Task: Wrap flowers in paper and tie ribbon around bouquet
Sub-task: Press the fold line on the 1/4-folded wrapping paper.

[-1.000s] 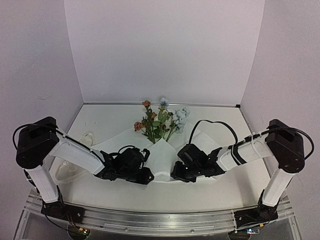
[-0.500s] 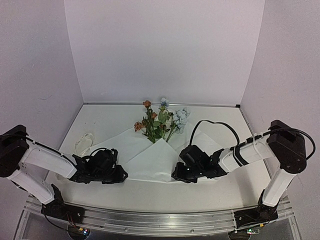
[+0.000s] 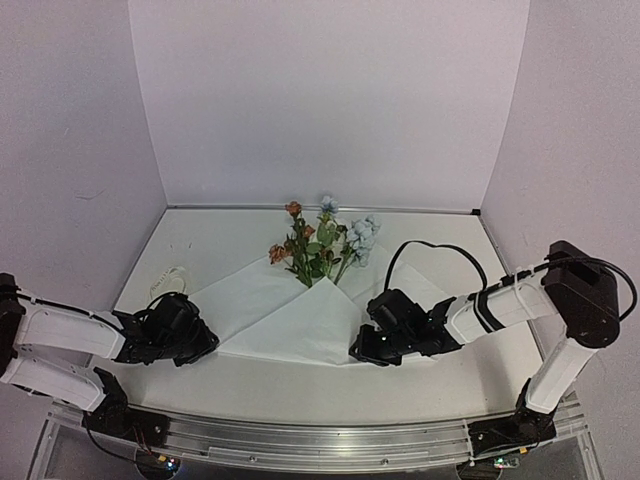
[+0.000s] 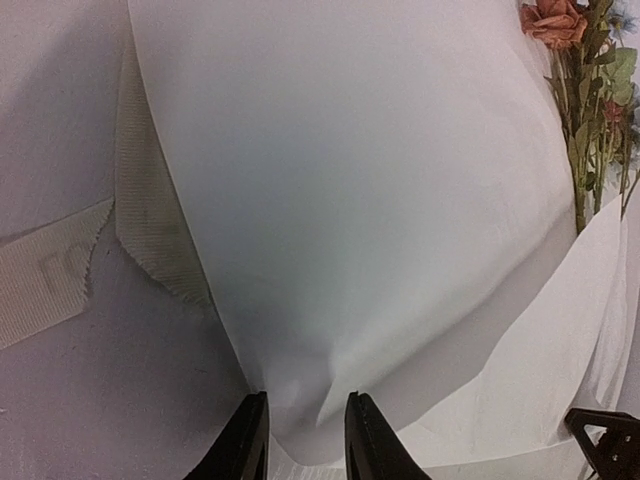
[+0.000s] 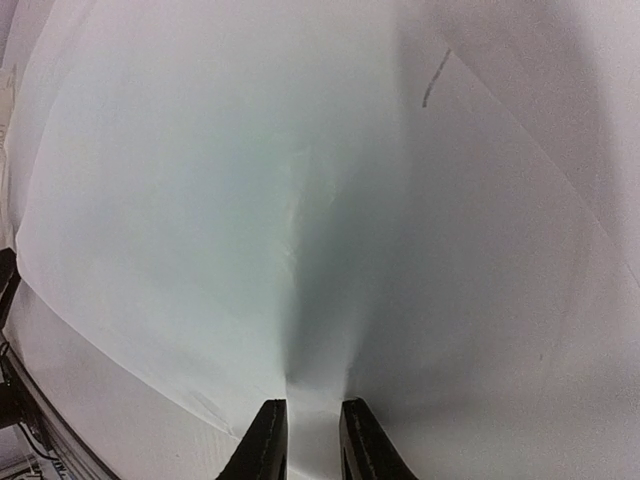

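Where the ribbon bears a mark: a faint grey smudge on its near-left stretch in the left wrist view, shaped a little like letters, too blurred to read.
Mark on the paper: one short dark stroke toward the far right in the right wrist view (a bare line, not a legible word).
Paper: spread white on the table at mid-scene, its flaps folded inward to meet at a point on the near side of the blooms.
Flowers: at the far middle, with orange and pale blue heads and green leaves clear of the sheet. The lower stems are hidden under the paper.
Ribbon: on the left side of the table. One stretch runs along the paper's left edge and slips under it, and the rest is cut off by the left wrist frame. The top view gives only a pale loop of it.
Left gripper: low at the near left, open at the paper's left corner, which rises in a crease from between its fingers.
Right gripper: low at the near right of the sheet, pinching the paper's edge, with a pleat running up from the gap.
Left arm: its upper part is cut off by the left edge of the top view.
Black part: in the near-right corner of the left wrist view, cut by the frame. It is the edge of the right gripper.
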Available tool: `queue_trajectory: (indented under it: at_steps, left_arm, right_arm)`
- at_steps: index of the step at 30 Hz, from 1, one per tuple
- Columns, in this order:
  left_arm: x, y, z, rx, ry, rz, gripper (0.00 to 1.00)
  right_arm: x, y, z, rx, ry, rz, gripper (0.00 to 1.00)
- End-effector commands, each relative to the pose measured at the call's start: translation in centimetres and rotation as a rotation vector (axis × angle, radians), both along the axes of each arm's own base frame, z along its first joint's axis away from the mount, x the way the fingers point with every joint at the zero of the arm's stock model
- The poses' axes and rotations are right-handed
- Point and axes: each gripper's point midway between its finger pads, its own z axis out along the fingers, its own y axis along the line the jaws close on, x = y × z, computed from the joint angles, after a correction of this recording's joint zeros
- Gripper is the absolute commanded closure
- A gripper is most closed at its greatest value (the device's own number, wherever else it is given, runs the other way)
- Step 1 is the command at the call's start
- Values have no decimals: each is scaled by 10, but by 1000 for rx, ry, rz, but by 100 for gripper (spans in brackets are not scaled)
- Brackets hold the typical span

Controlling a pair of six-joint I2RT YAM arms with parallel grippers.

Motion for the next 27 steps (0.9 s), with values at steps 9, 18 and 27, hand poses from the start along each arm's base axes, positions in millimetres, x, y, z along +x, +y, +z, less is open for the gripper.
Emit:
queue_trajectory:
  at_steps: [9, 18, 27]
  left_arm:
    - [20, -51, 69, 170, -86, -275, 73]
    - [0, -191, 100, -5, -181, -729, 75]
    - [-31, -271, 89, -151, -212, -1030, 79]
  right_arm:
    - [-16, -33, 29, -141, 46, 71, 60]
    - [-18, -74, 66, -176, -21, -45, 48]
    - [-31, -119, 49, -151, -29, -238, 51]
